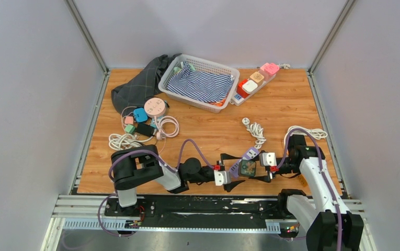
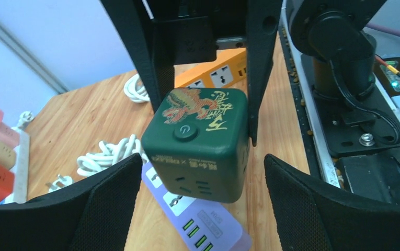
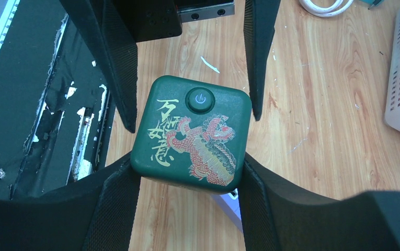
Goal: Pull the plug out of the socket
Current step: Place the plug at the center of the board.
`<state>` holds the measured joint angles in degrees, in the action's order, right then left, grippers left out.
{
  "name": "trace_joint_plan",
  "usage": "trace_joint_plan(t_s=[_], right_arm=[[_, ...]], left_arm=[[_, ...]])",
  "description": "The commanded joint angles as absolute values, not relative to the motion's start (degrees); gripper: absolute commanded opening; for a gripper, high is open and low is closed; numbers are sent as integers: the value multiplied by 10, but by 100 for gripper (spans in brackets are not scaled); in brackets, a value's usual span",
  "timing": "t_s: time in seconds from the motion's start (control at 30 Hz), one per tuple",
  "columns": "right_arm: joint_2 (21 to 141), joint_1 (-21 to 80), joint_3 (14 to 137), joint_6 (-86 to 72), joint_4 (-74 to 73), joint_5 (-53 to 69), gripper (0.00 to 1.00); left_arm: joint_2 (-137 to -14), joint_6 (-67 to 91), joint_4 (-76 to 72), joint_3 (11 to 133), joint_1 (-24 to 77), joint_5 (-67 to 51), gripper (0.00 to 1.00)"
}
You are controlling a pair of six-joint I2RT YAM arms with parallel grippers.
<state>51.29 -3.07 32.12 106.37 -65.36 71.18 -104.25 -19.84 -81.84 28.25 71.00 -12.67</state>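
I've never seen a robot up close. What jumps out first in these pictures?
A dark green cube socket with a red and gold beast printed on top is pinched by the right gripper near the front edge of the table, while the left gripper stands open around it. A lilac power strip lies just beneath it. At the back, a white basket holds striped cloth.

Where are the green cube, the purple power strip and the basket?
green cube [image 3: 192, 138], right wrist view, top face.
purple power strip [image 2: 203, 227], left wrist view, top face.
basket [image 1: 187, 98], top view, front wall.
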Motion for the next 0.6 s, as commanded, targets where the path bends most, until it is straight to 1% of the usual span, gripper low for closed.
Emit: trace_joint_plan(t_s=[0.0,0.07,0.3,0.57], right_arm=[[514,-39,314,1082,-665,742,0],[514,-39,313,1082,-664,742,0],[518,-39,311,1081,-663,739,0],[520,-38,310,1080,-662,737,0]], left_arm=[[-1057,-209,-793,305,713,-174,85],[-1060,-206,-794,308,713,-177,81],[-1067,-200,-799,319,713,-186,74],[-1067,-191,-760,338,713,-203,67]])
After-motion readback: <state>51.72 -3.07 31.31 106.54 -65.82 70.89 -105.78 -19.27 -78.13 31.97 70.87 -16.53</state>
